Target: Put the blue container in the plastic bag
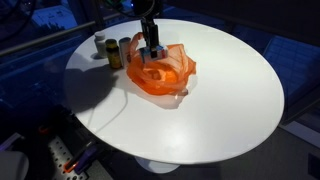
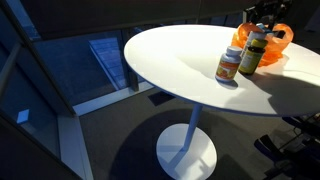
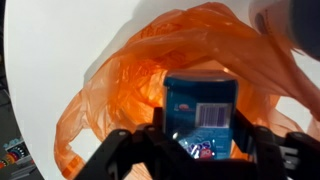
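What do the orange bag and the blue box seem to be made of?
The orange bag looks like thin plastic film, translucent and glossy: it crumples in soft folds and light shows through. The blue box is probably printed cardboard, smooth, with flat faces and a white barcode panel; coated plastic is possible.
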`<state>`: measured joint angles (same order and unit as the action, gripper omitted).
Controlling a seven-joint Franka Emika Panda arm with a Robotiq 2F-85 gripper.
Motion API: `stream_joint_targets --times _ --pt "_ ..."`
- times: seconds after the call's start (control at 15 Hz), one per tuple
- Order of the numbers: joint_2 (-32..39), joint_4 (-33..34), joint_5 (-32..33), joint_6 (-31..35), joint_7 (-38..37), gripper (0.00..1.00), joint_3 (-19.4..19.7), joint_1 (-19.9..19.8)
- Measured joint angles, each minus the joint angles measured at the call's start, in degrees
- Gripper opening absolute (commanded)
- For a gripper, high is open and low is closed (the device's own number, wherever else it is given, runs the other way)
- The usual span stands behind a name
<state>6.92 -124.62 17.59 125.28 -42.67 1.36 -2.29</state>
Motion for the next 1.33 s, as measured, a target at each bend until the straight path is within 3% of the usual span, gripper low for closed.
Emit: stream_joint_targets --times 0.33,0.53,1.0,1.33 --pt "-0.26 0.33 0.02 -0.82 0.17 1.00 0.42 0.42" --pt "-2.50 0.33 -0.86 -5.53 2.66 1.00 0.36 0.96" --pt "-11.80 2.76 -6.97 -22.43 16.62 1.00 -0.51 1.42" --pt "-16.33 5.44 -10.30 -26.89 27.33 1.00 -0.92 1.48"
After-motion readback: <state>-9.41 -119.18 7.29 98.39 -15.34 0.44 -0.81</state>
